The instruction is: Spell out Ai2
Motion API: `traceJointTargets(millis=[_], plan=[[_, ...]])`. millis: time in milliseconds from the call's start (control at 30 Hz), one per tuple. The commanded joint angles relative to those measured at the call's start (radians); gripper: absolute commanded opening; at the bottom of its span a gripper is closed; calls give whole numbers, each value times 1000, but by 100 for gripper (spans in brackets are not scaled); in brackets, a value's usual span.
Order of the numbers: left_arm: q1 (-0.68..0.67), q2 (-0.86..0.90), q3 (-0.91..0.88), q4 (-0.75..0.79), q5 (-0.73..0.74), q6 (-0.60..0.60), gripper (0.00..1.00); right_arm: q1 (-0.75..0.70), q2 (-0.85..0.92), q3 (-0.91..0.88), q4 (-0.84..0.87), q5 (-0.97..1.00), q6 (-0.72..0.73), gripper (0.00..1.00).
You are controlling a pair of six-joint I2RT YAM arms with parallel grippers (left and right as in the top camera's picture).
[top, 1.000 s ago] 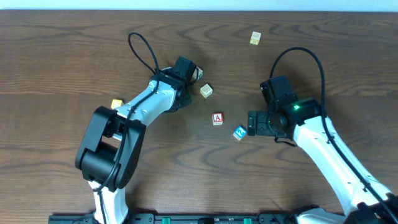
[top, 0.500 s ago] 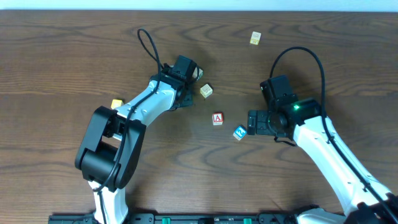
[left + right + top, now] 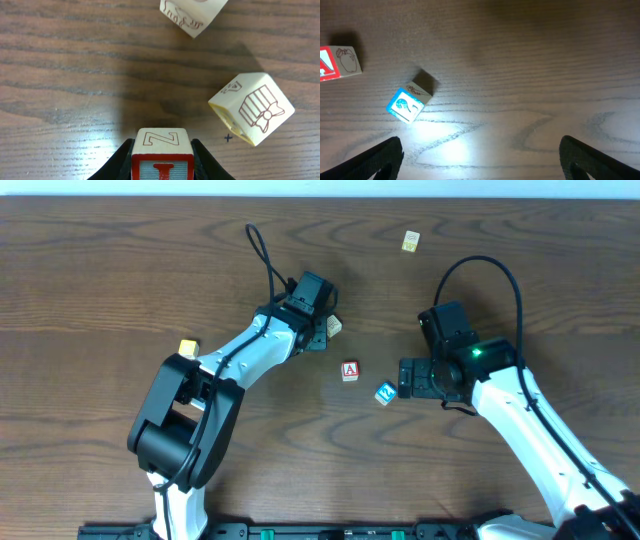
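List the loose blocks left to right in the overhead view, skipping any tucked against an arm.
yellow block → red A block → blue block → cream block

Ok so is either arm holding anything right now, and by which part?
The left gripper holds a red-edged letter block, jaws pressing its two opposite side faces. The right gripper is open, holding nothing.

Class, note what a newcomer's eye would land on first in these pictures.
The left hand pinches a red-edged block marked Z on top, beside a cream block. A red A block and a blue block lie at the scene's centre, the blue one before the open right hand.
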Motion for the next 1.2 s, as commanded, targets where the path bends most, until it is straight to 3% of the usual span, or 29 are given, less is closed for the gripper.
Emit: traceJointTargets(millis=[0, 467, 767, 933, 1167], plan=[[-2, 14, -5, 14, 1, 35, 18, 6, -11, -4, -4, 17, 9, 99], [-12, 43, 61, 32, 2, 133, 16, 6, -11, -4, -6, 17, 16, 99], [-42, 73, 87, -34, 35, 150, 12, 6, -11, -4, -6, 17, 17, 99], [-70, 74, 87, -2, 78, 159, 12, 6, -11, -4, -5, 17, 17, 99], [-76, 92, 87, 67, 23, 159, 12, 6, -11, -4, -6, 18, 16, 99]])
